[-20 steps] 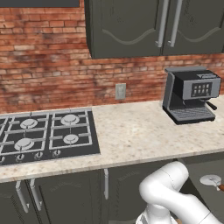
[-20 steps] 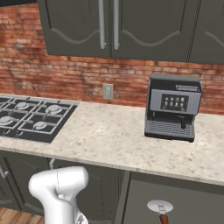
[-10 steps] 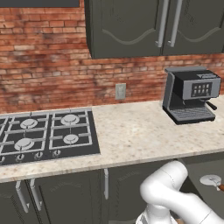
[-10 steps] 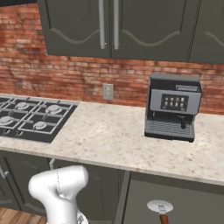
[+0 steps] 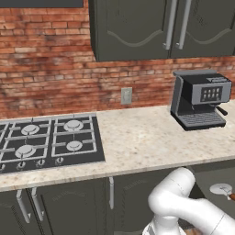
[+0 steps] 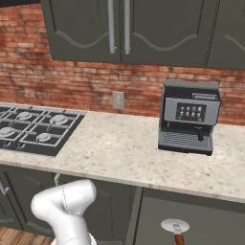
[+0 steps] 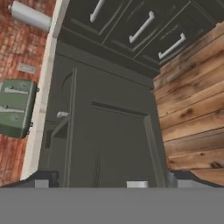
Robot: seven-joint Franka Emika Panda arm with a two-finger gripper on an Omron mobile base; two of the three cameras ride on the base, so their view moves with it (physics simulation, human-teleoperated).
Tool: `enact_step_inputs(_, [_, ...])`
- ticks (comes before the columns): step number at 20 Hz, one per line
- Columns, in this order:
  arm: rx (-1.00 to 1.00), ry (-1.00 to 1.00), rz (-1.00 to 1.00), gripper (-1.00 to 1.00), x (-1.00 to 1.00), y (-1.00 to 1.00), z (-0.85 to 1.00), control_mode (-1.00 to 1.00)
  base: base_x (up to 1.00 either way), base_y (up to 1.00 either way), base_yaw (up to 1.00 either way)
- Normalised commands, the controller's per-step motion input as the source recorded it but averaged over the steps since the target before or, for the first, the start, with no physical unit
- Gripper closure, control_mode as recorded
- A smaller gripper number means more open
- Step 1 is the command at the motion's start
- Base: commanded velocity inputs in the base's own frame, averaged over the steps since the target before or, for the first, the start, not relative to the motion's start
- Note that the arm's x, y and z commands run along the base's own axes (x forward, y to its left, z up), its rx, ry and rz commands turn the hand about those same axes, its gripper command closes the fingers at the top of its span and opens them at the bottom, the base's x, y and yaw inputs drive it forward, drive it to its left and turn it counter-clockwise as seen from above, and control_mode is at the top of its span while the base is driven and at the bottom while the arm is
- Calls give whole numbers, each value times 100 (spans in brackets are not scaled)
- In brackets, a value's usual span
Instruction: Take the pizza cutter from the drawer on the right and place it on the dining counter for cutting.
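The pizza cutter [image 6: 175, 228] lies in the open drawer [image 6: 201, 217] under the worktop, below the coffee machine. Its round silvery head [image 5: 222, 188] faces up and its reddish-brown handle [image 6: 179, 238] points toward me. The drawer's dark inside [image 5: 212, 178] also shows at the lower right of the left base view. My arm bends low in front of the cabinets. In the hand view my gripper [image 7: 114, 181] is open, its fingertips [image 7: 41, 179] set wide apart with nothing between them, facing dark cabinet fronts. Where the gripper is relative to the cutter I cannot tell.
A coffee machine [image 6: 189, 117] stands on the beige worktop [image 5: 137, 137], with a black gas hob [image 5: 43, 144] to its left. Wooden floor [image 7: 192, 109] runs beside the cabinets. Dark drawers with silver bar handles [image 7: 142, 27] lie further along; whether they are the dining counter's I cannot tell.
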Motion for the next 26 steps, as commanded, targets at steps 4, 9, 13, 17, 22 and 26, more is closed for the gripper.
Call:
enact_step_inputs(4, [0,0,-3,-100,0,12,83,-100,0,0,0])
enact_step_inputs(9, [0,0,0,-100,3,44,72,-100,0,0,0])
enact_step_inputs(13, [0,0,0,-100,30,53,62,-100,0,0,0])
enact_step_inputs(17, [0,0,0,-100,38,34,73,-100,0,0,0])
enact_step_inputs(22, [0,7,0,-100,54,32,70,-100,0,0,0])
enact_step_inputs(26, [0,13,0,-100,63,43,49,-100,0,0,0])
